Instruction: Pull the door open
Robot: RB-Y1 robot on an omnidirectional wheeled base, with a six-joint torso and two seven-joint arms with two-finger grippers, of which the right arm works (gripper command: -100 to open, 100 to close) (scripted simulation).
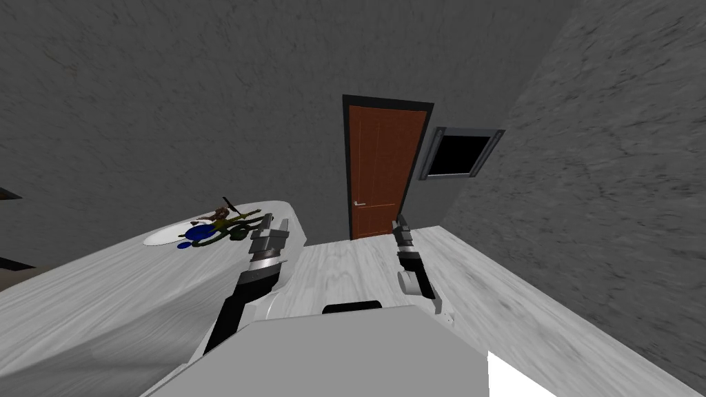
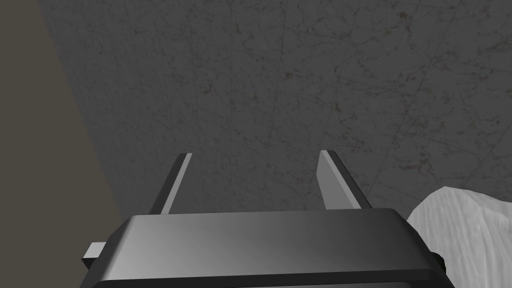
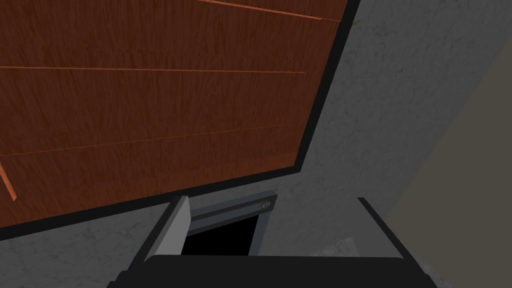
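Right gripper (image 1: 400,222) is hovering wide open and empty, aiming at the closed brown door (image 1: 379,172) well ahead, its level handle (image 1: 359,204) lying forward and slightly left, nearer this arm than the left gripper (image 1: 274,226), which is hanging open and empty.

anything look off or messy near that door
The brown door sits shut and square in its frame, lever handle in place. The only untidy spot is a jumble of small things heaped at the edge of the white plate on the pale surface at the left.
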